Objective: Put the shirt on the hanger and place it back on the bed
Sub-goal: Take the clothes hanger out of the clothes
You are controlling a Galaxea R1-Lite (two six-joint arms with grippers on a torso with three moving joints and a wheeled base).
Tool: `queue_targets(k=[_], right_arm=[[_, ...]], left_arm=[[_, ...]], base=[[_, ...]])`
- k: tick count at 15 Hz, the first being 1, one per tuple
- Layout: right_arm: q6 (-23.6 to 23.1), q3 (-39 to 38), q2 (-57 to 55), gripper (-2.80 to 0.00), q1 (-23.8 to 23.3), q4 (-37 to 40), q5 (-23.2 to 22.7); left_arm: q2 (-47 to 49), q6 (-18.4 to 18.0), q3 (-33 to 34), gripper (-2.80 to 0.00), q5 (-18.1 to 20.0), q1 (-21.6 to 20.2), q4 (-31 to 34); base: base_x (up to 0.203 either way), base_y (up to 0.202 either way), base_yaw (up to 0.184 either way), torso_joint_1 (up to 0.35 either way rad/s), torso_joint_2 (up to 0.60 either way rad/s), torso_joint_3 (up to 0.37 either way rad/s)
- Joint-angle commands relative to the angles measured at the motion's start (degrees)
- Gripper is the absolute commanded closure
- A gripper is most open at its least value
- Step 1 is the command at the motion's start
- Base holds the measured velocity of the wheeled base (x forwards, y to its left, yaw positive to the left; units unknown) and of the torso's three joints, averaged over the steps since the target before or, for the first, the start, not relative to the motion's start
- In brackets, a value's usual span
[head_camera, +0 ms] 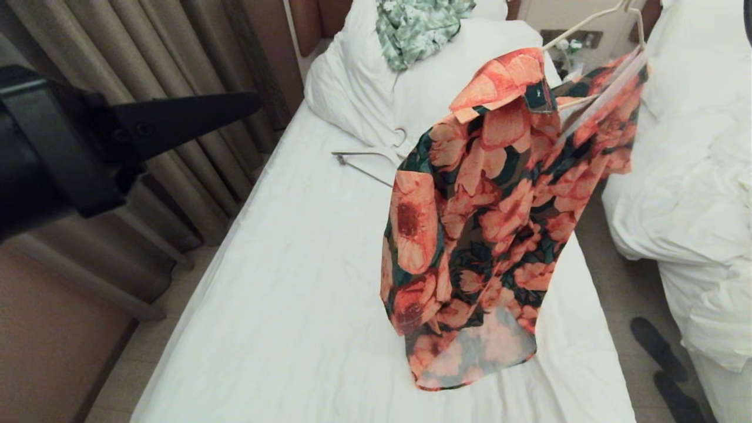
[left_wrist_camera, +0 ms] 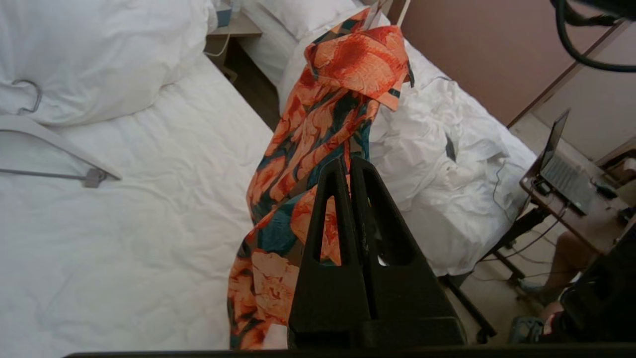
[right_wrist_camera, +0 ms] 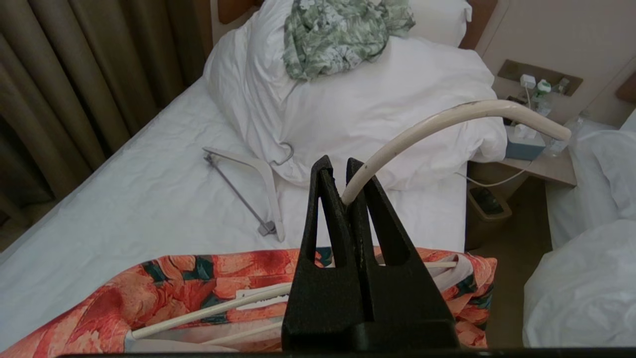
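1. Head view shows the shirt hanging in the air over the right side of the bed, its hem trailing just above the white sheet, one shoulder drooping off the thin cream hanger near the upper right corner
2. Right wrist view has the right gripper clamped together on the hanger's curved hook, with the floral shirt spread directly below it and the hanger's thin arms inside the collar
3. Left wrist view shows the left gripper with its fingers pressed together and nothing between them, held close to the shirt's hanging cloth; in the head view it sits at the left edge, well apart from the shirt
4. A thicker white hanger lies flat on the sheet against the pillow heap, and a green-and-white cloth rests on top of that heap
5. A second bed with rumpled duvet stands to the right
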State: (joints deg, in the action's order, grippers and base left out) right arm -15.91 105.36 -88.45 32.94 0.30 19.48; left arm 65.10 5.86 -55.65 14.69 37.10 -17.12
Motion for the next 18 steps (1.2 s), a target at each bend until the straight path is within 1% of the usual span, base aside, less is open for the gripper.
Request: queue_targets(k=[1, 2, 4, 5, 6, 8, 9, 10, 13, 14, 15, 16, 17, 18], right_arm=[[-0.09, 0.4, -0.5, 0.0, 0.09, -0.02, 0.0], [-0.04, -0.14, -0.32, 0.0, 0.43, -0.33, -0.25], [0.64, -0.42, -0.19, 0.0, 0.26, -3.21, -3.63], [0.46, -0.09, -0.49, 0.0, -1.16, -4.53, -4.76], [-0.73, 0.5, -0.87, 0.0, -2.52, -2.16, -4.1], [-0.78, 3.56, -2.08, 0.0, -2.89, 3.72, -0.12], [-0.22, 5.9, -3.59, 0.0, -3.28, 4.71, 0.99], [0.11, 7.59, -5.37, 0.0, -3.97, 4.82, 3.12], [-0.61, 8.1, -7.0, 0.0, -4.03, 3.79, 10.1], [-1.03, 8.11, -7.33, 0.0, -3.83, 3.21, 11.62], [-1.22, 8.11, -7.44, 0.0, -3.55, 2.42, 11.72], [-1.43, 8.11, -7.45, 0.0, -2.71, 2.27, 11.73], [-1.49, 8.05, -7.52, 0.0, -2.05, 2.22, 11.77], [-1.5, 8.04, -7.63, 0.0, -1.72, 2.16, 11.75]], left_arm=[[-0.32, 0.11, -0.07, 0.0, 0.16, -0.36, -0.02], [-0.32, 0.11, -0.07, 0.0, 0.16, -0.36, -0.02], [-0.23, 0.11, -0.07, 0.0, 0.16, -0.45, -0.02], [-0.32, 0.11, -0.07, 0.0, 0.16, -0.4, -0.02], [-0.3, 0.11, -0.07, 0.0, 0.17, -0.36, 0.06], [-0.13, 0.11, -0.2, 0.0, 0.25, -0.36, 0.18], [0.12, 0.11, -0.25, 0.0, 0.25, -0.18, 0.32], [0.56, 0.09, -0.23, 0.0, 0.23, -0.09, 0.48], [4.03, -0.88, 0.27, 0.0, -0.6, -0.06, 0.32], [5.38, -0.93, 0.31, 0.0, -0.64, 0.04, 0.16], [7.32, -0.95, 0.29, 0.0, -0.81, 0.66, 0.02], [8.73, -0.86, 0.32, 0.0, -1.43, 2.51, -0.1], [10.64, -0.81, 0.58, 0.0, -2.94, 4.71, -0.54], [12.66, -0.78, 1.24, 0.0, -4.91, 6.5, -2.72]], base=[[0.0, 0.0, 0.0, 0.076, -0.18, -0.096], [0.0, 0.0, 0.0, 0.068, -0.18, -0.088], [0.0, 0.0, 0.0, 0.0, 0.0, 0.0], [0.0, 0.0, 0.0, 0.0, 0.0, 0.0], [0.0, 0.0, 0.0, 0.0, 0.0, 0.0], [0.0, 0.0, 0.0, 0.0, 0.0, 0.0], [0.0, 0.0, 0.0, 0.0, 0.0, 0.0], [0.0, 0.0, 0.0, 0.0, 0.0, 0.0], [0.0, 0.0, 0.0, 0.0, 0.0, 0.0], [0.0, 0.0, 0.0, 0.0, 0.0, 0.0], [0.0, 0.0, 0.0, 0.0, 0.0, 0.0], [0.0, 0.0, 0.0, 0.0, 0.0, 0.0], [0.0, 0.0, 0.0, 0.0, 0.0, 0.0], [0.0, 0.0, 0.0, 0.0, 0.0, 0.0]])
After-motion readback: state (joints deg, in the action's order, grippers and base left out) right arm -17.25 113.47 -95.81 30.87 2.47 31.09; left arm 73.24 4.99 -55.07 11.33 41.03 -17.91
